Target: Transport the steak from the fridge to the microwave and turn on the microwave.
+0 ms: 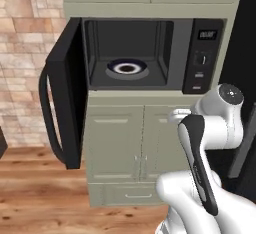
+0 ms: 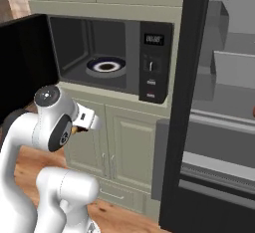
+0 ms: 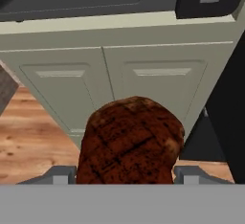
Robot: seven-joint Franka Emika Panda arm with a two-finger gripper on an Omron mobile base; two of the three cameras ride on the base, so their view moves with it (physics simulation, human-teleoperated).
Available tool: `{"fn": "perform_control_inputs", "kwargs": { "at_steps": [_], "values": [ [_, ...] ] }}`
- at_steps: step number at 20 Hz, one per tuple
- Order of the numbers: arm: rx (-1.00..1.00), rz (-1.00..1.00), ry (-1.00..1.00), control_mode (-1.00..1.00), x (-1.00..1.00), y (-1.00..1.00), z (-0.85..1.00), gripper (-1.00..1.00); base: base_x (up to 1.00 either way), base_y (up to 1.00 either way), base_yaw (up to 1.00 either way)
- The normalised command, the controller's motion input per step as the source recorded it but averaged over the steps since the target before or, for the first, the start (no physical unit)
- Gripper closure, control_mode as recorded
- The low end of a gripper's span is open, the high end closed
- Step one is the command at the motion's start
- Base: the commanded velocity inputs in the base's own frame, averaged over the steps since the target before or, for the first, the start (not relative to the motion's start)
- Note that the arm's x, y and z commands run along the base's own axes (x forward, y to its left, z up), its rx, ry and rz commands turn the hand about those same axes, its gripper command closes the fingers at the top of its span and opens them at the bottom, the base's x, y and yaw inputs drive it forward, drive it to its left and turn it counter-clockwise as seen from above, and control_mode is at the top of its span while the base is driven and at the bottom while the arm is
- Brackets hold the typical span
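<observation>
The steak [image 3: 129, 141], a dark brown grilled lump, sits between my gripper's [image 3: 125, 175] fingers, which are shut on it. My hand hangs in front of the cream cabinet doors, below the microwave's [image 1: 202, 58] control panel. The microwave door [image 1: 67, 93] stands swung open to the left, and the glass turntable [image 1: 126, 68] inside holds a plate. From the right base, the gripper [image 2: 79, 125] is low and left of the microwave [image 2: 154, 62]. The fridge [image 2: 191, 102] stands open on the right with grey shelves showing.
The open microwave door juts out at the left. Cream lower cabinets [image 3: 119, 89] are straight ahead of the hand, with wooden floor [image 1: 40, 188] below. The fridge's black frame closes off the right side. A small orange-red item [image 2: 253, 111] sits on a fridge shelf.
</observation>
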Motion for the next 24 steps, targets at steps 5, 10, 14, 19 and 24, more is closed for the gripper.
{"fn": "perform_control_inputs", "kwargs": {
  "at_steps": [5,10,14,19,24],
  "values": [
    [0.0,0.0,0.0,1.0,0.0,0.0,0.0,1.0,0.47,0.22,0.0],
    [0.0,0.0,0.0,1.0,0.0,0.0,0.0,1.0,0.42,0.22,0.0],
    [0.0,0.0,0.0,1.0,0.0,0.0,0.0,1.0,0.44,0.21,0.0],
    [0.0,0.0,0.0,1.0,0.0,0.0,0.0,1.0,0.41,0.21,0.0],
    [0.0,0.0,0.0,1.0,0.0,0.0,0.0,1.0,0.45,0.2,0.0]
  ]
}}
